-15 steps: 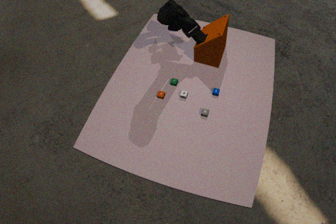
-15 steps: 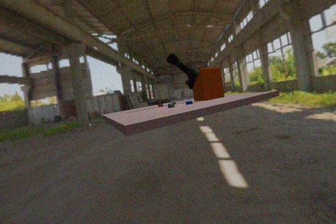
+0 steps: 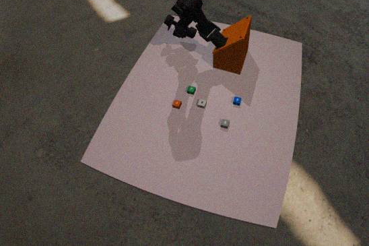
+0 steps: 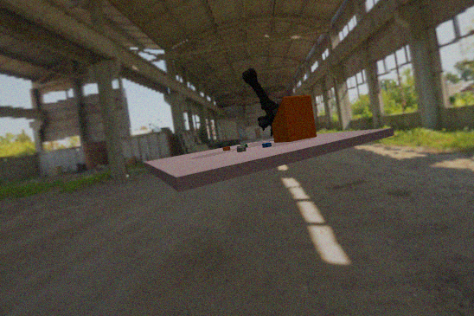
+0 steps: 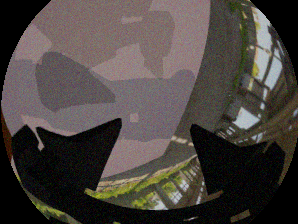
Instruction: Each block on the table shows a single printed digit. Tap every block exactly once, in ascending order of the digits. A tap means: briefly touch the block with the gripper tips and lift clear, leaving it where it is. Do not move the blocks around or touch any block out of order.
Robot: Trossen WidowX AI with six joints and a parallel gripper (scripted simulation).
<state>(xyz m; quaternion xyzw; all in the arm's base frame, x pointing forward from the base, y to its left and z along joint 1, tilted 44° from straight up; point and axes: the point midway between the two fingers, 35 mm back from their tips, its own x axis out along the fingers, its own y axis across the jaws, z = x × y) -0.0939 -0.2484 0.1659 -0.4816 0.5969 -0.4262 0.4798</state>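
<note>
My gripper is open and empty, well apart from all the blocks, near the table's far left corner in the top view. An orange block lies leftmost. A green block lies behind it to the right. A white block lies right of the orange one. A blue block lies at the right. A grey block lies nearest the front. The printed digits are too small and blurred to read. No block shows in the wrist view.
A large orange wedge-shaped box stands on the pale pink table beside the arm's base, behind the blue block. The arm's shadow falls across the orange, green and white blocks' area.
</note>
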